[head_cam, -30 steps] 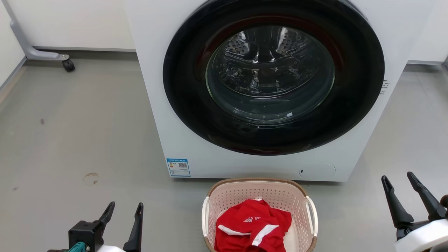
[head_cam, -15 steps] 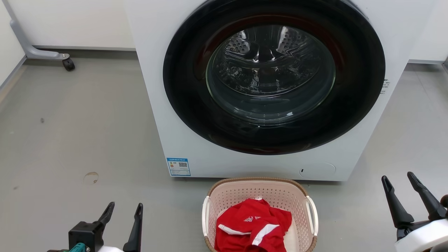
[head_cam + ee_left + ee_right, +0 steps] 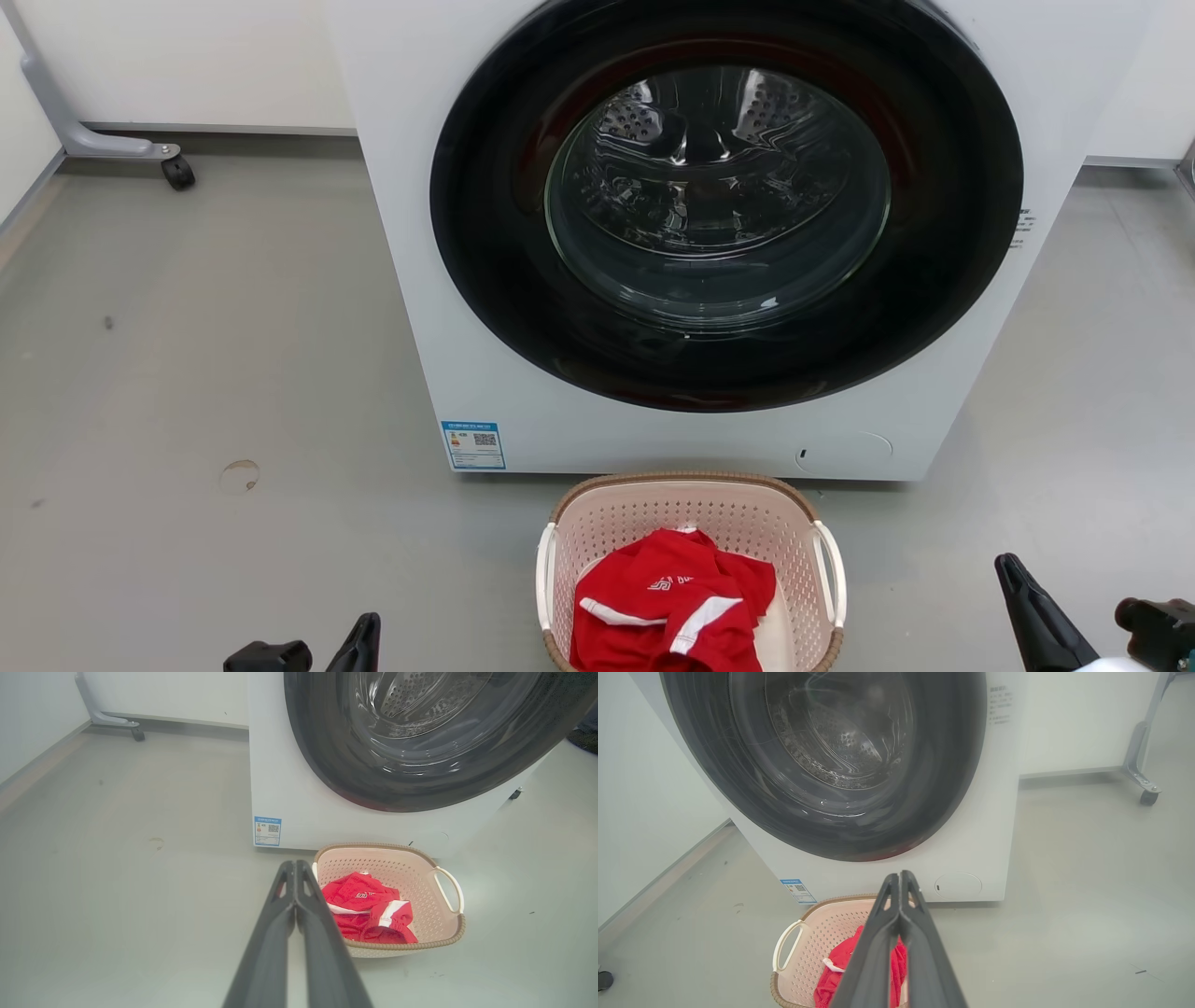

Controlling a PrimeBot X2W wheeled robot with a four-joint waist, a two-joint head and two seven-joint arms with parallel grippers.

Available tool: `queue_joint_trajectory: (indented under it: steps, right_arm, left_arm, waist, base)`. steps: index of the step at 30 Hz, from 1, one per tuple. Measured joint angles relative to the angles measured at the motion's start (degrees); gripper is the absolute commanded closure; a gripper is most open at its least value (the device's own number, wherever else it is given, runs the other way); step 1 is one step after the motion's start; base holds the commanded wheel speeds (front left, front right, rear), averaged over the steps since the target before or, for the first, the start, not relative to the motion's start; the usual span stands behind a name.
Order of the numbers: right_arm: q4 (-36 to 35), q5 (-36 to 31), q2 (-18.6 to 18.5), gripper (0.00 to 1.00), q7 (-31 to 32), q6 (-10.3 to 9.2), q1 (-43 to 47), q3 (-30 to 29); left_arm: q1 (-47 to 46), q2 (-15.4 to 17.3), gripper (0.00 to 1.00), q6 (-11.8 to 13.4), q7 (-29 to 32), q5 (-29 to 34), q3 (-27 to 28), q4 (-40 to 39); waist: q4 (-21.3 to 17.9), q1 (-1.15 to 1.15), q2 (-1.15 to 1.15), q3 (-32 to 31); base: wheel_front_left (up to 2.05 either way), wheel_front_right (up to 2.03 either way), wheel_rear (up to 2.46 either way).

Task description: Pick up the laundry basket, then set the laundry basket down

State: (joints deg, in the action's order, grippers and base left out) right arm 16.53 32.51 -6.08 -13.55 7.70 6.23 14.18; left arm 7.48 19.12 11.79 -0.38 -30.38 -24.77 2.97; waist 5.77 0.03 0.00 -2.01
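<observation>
The laundry basket (image 3: pixel 691 516), pale pink with a brown woven rim and white side handles, stands on the grey floor right in front of the washing machine (image 3: pixel 411 280). A red garment with white stripes (image 3: pixel 672 607) lies inside it. My left gripper (image 3: pixel 294 864) is shut on nothing, fingers pressed together, left of the basket (image 3: pixel 411 872) and apart from it. My right gripper (image 3: pixel 900 875) is also shut and empty, hovering to the right of the basket (image 3: pixel 812 938). In the head view the left gripper (image 3: pixel 368 623) and right gripper (image 3: pixel 1008 566) sit low at the bottom edge, either side of the basket.
The washing machine's round glass door (image 3: pixel 719 187) is closed, close behind the basket. A grey frame leg with a caster (image 3: pixel 175 170) stands at the back left by the wall. Bare grey floor (image 3: pixel 187 373) stretches on both sides of the machine.
Both grippers have gone from open to shut. Both have dropped lower in the head view. The basket has not moved; the camera shifted only slightly.
</observation>
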Motion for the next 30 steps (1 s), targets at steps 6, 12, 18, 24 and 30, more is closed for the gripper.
queue_joint_trajectory:
  steps: [6,12,18,24,30]
  right_arm:
    - [0.0,3.0,0.0,1.00,1.0,0.00,-0.1,-0.7]
    - [0.0,6.0,0.1,1.00,2.0,0.00,-0.2,-1.8]
    - [0.0,9.2,0.3,1.00,2.5,0.01,-0.3,-2.6]
    - [-0.1,12.1,0.6,1.00,3.8,0.01,-1.4,-3.8]
    - [-0.1,15.0,0.8,1.00,4.6,0.00,-1.4,-4.6]
  left_arm:
    - [0.0,-0.8,1.00,-0.7,0.4,-3.2,1.3,0.6]
    - [-0.2,-1.6,1.00,-1.7,0.4,-6.4,2.6,1.4]
    - [-0.8,-2.1,1.00,-2.8,0.7,-9.5,3.9,2.0]
    - [-0.9,-3.2,1.00,-3.6,1.0,-12.6,5.2,2.7]
    - [-1.4,-3.7,1.00,-4.6,1.4,-15.7,6.6,3.3]
  waist:
    - [-0.3,-0.01,0.00,0.2]
    - [-0.6,-0.01,0.00,0.3]
    - [-0.9,-0.01,0.00,0.4]
    - [-1.2,-0.02,0.00,0.5]
    - [-1.4,-0.02,0.00,0.6]
  base:
    - [0.00,0.00,0.00]
    - [0.00,0.00,0.00]
    - [0.00,0.00,0.00]
    - [0.00,0.00,0.00]
    - [0.00,0.00,0.00]
